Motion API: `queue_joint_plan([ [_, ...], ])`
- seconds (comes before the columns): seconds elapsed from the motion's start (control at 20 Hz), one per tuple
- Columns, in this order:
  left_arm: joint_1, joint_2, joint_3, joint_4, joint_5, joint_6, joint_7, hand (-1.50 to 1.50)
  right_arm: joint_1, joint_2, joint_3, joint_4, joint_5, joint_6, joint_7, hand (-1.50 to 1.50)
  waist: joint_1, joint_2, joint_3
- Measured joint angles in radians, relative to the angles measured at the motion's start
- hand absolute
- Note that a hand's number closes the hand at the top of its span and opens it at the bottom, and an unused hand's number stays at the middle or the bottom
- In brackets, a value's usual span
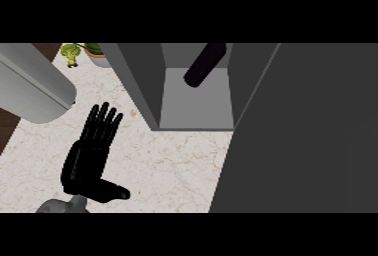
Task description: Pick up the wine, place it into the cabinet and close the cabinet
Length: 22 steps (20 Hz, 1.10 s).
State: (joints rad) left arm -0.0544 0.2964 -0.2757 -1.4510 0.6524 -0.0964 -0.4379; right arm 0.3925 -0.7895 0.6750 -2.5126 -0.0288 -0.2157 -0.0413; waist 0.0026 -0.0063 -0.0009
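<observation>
Head view: left hand [90,156] is hovering over the marble counter [170,160], fingers straight and open, holding nothing. Wine bottle [204,65] is leaning tilted inside the open cabinet [193,107], up and to the right of that hand, well apart. Right hand is not showing.

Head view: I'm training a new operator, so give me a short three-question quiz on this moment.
1. True or false: the wine is inside the cabinet.
2. Which robot hand shows? A) left B) right
3. Fill in: the left robot hand has its fingers ___.

Key: 1 true; 2 A; 3 straight. The hand is over the counter, left of the cabinet, holding nothing. The grey door stands open.
</observation>
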Motion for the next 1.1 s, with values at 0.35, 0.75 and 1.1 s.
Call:
queue_joint_plan([
  [0.35, 0.050, 0.094, 0.098, -0.038, 0.050, -0.063, 0.011, -1.50, -0.037, -0.002, 0.052, -0.004, -0.002, 0.041, 0.030, 1.50, 0.000, 0.002, -0.001],
  [0.75, 0.085, 0.182, 0.192, -0.024, 0.111, -0.166, 0.023, -1.50, -0.092, 0.009, 0.077, -0.003, 0.000, 0.067, 0.088, 1.50, 0.006, 0.003, -0.003],
  [1.1, 0.084, 0.220, 0.230, -0.046, 0.150, -0.194, 0.063, -1.50, -0.165, 0.044, 0.049, 0.003, -0.002, 0.083, 0.140, 1.50, 0.020, 0.006, -0.004],
])
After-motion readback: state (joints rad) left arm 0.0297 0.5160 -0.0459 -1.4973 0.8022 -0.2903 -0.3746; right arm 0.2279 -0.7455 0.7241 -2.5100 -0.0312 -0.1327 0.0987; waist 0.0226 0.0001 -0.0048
